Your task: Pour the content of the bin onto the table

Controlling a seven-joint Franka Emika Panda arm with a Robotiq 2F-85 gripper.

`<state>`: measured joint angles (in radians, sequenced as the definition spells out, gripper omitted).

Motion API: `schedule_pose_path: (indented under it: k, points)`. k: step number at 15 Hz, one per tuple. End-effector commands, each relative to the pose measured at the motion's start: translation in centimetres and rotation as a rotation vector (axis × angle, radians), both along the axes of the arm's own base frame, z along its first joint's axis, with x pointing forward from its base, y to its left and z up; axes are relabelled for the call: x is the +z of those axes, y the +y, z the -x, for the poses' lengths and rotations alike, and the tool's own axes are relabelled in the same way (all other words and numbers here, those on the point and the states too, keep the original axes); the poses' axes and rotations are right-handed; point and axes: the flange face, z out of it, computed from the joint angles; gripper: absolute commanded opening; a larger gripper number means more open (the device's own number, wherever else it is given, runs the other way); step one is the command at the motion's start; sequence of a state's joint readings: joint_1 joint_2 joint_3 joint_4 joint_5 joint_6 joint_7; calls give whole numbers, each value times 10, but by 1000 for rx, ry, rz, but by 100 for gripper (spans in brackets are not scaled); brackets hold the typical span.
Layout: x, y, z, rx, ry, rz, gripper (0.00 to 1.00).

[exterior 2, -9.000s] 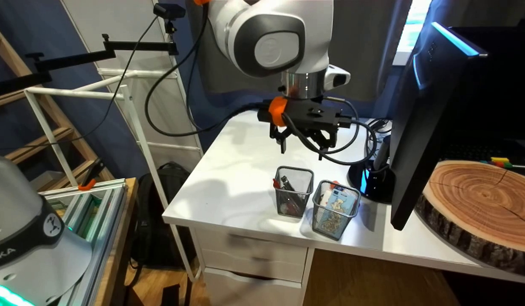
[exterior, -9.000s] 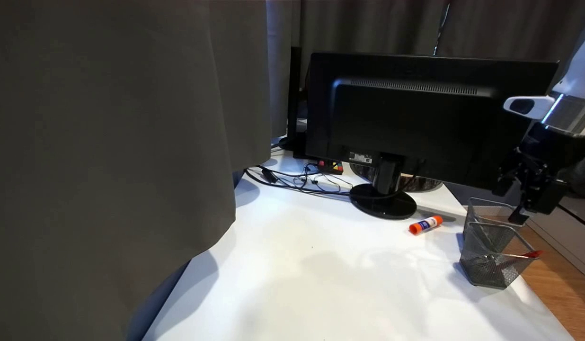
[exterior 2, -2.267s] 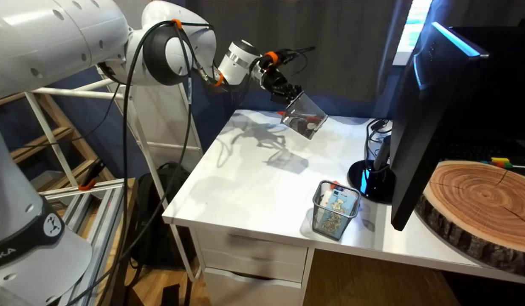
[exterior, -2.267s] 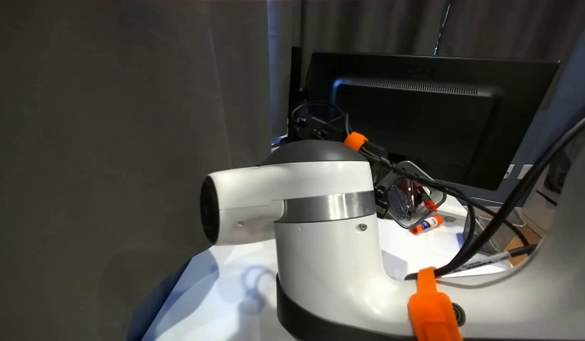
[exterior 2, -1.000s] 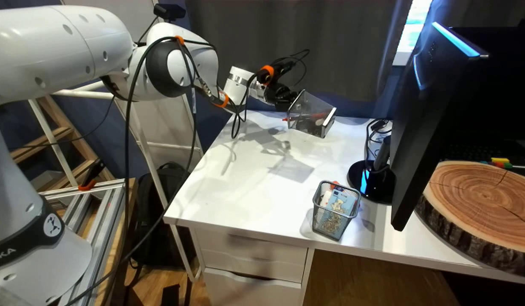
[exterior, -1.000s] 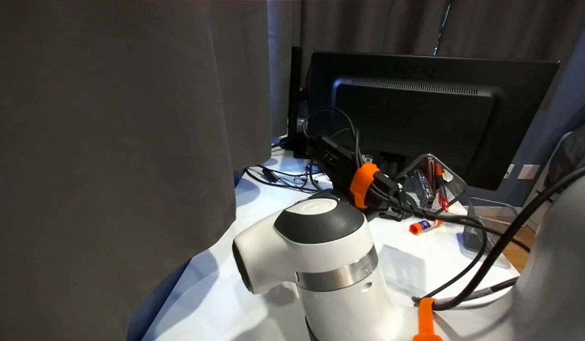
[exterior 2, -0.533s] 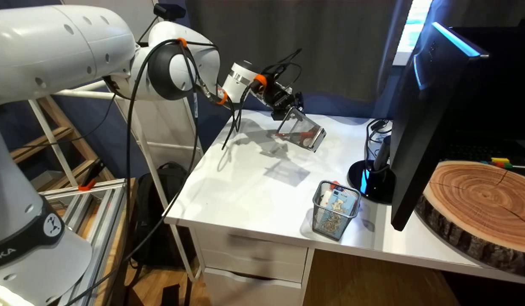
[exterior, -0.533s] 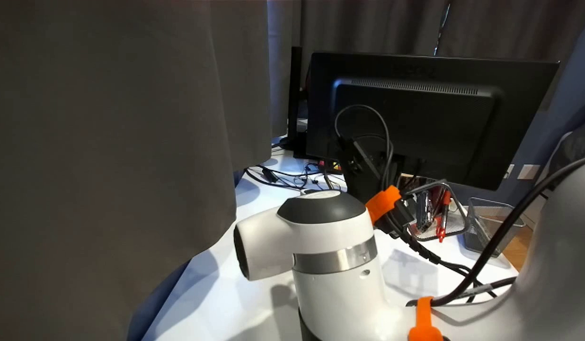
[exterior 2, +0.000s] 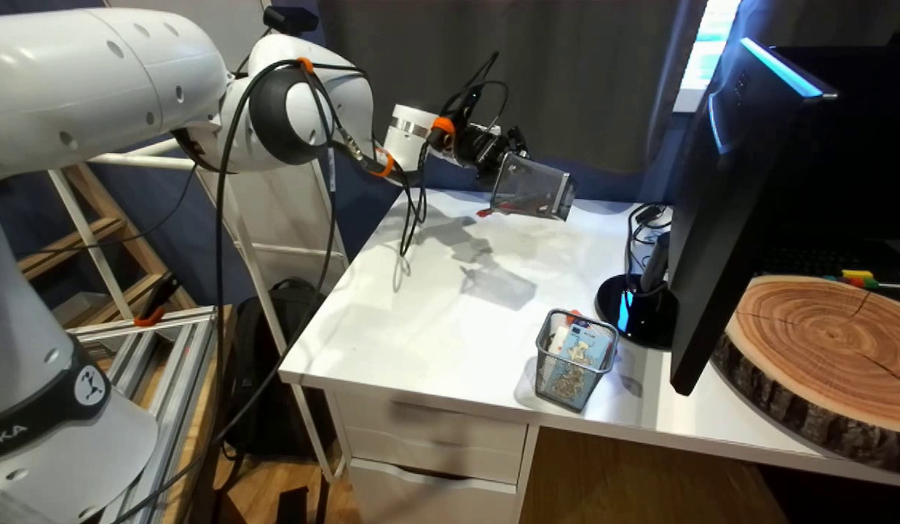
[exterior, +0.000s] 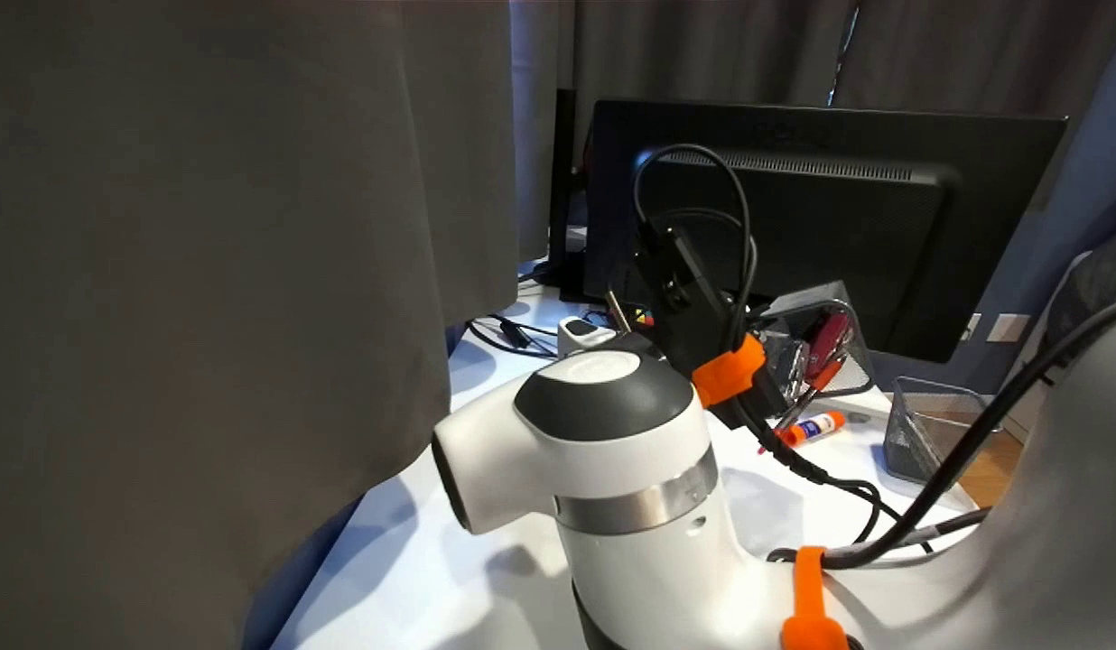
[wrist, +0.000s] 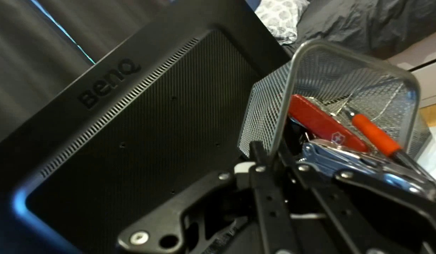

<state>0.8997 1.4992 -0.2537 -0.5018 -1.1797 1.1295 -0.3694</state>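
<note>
In the wrist view my hand (wrist: pixel 271 150) hid part of the rim of the bin (wrist: pixel 264 111) and some of the metal tool (wrist: pixel 339 157); the lower end of the red pen (wrist: pixel 375 134) lay out of sight. Everything inside the bin (exterior 2: pixel 534 180) blurred together in an exterior view, and print on the blue card (exterior 2: pixel 587 348) was too small. In an exterior view my arm (exterior: pixel 648 569) and the curtain (exterior: pixel 251 271) covered much of the worktop (exterior: pixel 409 560).

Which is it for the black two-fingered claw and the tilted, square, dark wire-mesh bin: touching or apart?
Touching: the wrist view shows the claw pinching the bin at its rim, one finger inside, one outside.
</note>
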Motion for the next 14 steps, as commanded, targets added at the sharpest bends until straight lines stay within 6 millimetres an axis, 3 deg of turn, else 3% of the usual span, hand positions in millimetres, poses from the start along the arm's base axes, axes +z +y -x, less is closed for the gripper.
schedule_pose_path:
  k: [1,7,9,14]
  points:
    - [-2,6,6,42,-15,176,2]
    - [-31,-23,12,-53,40,381,2]
    - [-22,-28,15,-121,86,417,2]
    - [15,-24,8,-180,142,182,2]
